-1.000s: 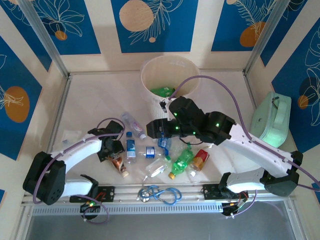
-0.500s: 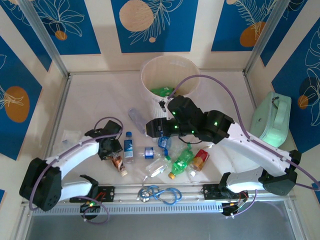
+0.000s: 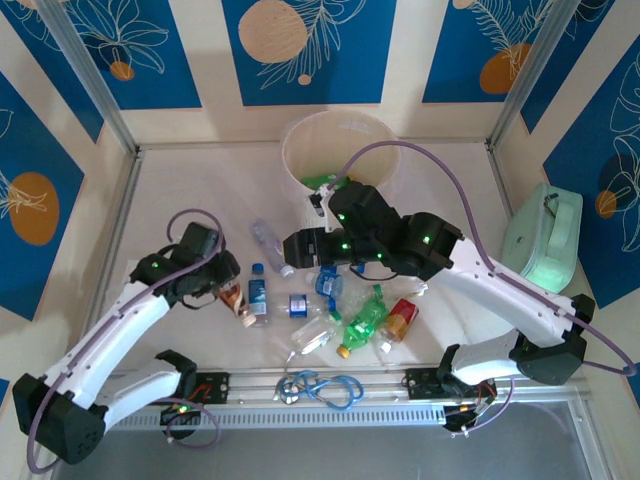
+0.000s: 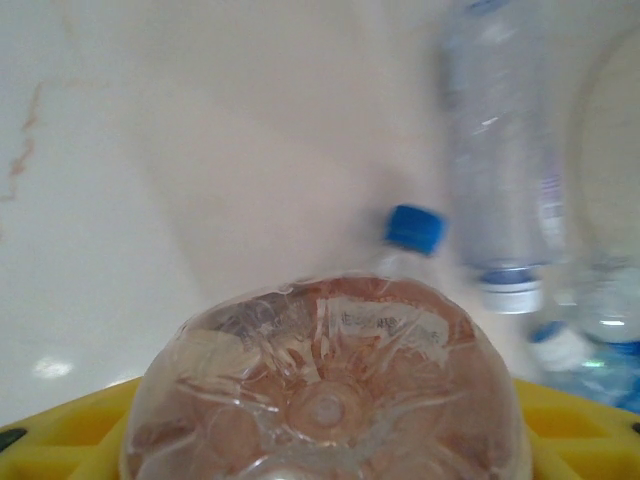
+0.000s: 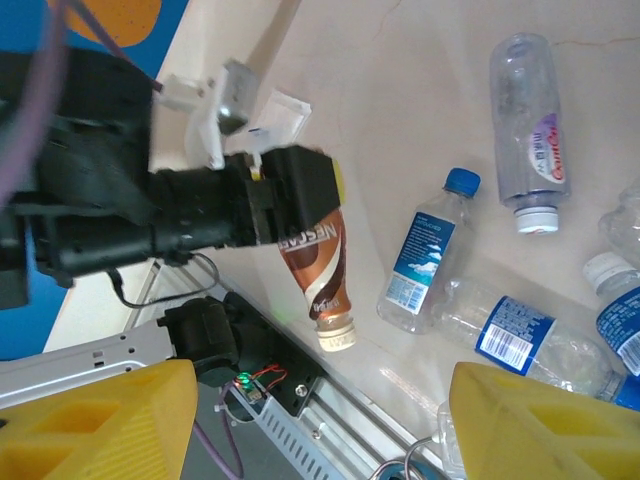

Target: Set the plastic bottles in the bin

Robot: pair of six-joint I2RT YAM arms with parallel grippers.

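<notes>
Blue wall panels printed with leaves and orange discs, a pale cream table (image 3: 180, 190) below, and at its far centre stands the bin (image 3: 300, 140), a green bottle (image 3: 322, 182) lying inside. From above, the left gripper (image 3: 224, 288) is out over the left half of the table, clamped on a brown bottle (image 3: 236, 302), well apart from the bin. The right wrist camera gives the side-on look the overhead cannot: brown label with white lettering, pale cap (image 5: 336, 336) pointing down toward the near rail, the bottle tilted, its upper end pinched in the black jaws. It clears the table. The left wrist view shows the opposite end, the moulded base filling the foreground between yellow pads (image 4: 70, 440). Beyond it, a blue cap (image 4: 415, 227) and a blurred clear bottle (image 4: 500, 170). The right gripper (image 3: 300, 247) hangs near the front of the bin; its yellow fingers (image 5: 100, 420) stand wide apart, nothing between them. Beneath it lie a blue-labelled clear bottle (image 5: 425, 250) and more. The overhead view adds another green one (image 3: 362, 325) and a red one (image 3: 400, 320) in the cluster, a blue cable loop (image 3: 320, 385) at the rail, and a mint-green case (image 3: 543, 238) far right.
</notes>
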